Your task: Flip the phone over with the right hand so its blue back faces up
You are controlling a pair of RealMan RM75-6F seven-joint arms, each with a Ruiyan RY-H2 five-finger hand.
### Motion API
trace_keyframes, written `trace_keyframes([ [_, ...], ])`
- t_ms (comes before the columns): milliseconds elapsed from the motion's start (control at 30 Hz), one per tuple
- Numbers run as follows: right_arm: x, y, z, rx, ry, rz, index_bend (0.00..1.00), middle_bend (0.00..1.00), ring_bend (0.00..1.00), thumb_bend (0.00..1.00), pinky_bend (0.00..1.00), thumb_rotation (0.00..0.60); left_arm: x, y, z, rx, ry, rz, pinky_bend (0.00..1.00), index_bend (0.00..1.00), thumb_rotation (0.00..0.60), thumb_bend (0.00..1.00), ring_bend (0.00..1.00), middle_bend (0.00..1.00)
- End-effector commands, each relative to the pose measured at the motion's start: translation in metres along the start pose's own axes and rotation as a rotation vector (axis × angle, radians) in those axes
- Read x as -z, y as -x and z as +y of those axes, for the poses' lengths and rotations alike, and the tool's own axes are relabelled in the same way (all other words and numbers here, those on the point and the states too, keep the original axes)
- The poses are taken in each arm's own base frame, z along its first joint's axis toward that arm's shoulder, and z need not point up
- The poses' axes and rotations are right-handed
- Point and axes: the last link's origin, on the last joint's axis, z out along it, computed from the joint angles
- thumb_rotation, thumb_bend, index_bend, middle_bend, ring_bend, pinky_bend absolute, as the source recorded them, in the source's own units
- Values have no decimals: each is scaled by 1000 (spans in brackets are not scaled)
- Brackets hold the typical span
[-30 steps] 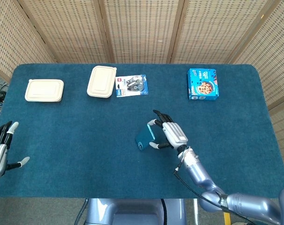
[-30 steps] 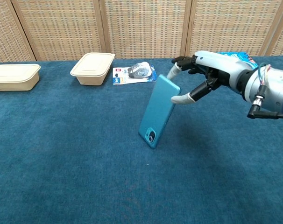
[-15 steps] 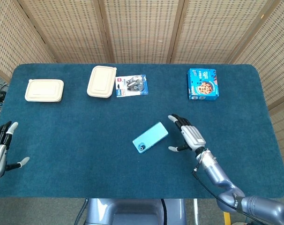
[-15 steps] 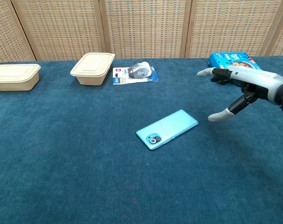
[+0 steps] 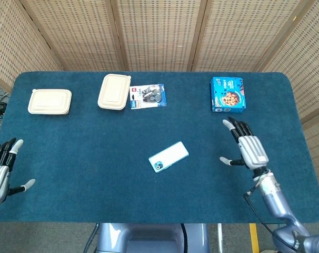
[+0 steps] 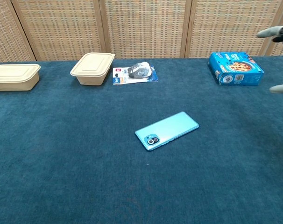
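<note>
The phone point(image 5: 168, 156) lies flat near the middle of the blue table, its light blue back and camera facing up; the chest view shows the phone point(image 6: 166, 130) the same way. My right hand point(image 5: 249, 148) hovers well to the phone's right, fingers spread and holding nothing. Only its fingertips point(image 6: 277, 32) show at the right edge of the chest view. My left hand point(image 5: 0, 167) stays at the table's left edge, fingers spread, holding nothing.
At the back left stand two beige lidded containers point(image 5: 50, 101) point(image 5: 114, 91). A packaged item on a card point(image 5: 147, 96) lies beside them. A blue cookie box point(image 5: 228, 94) sits at the back right, just beyond my right hand.
The phone went from standing on edge against my right hand to lying flat with its blue back up. My right hand let go and drew away to the right.
</note>
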Motion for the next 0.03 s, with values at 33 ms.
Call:
trace_keyframes([
  [33,49,-9,30,142,28,44,0,0,0,95,0,600,2,2,1,-9,15,0,0,0,600,0,0,0],
])
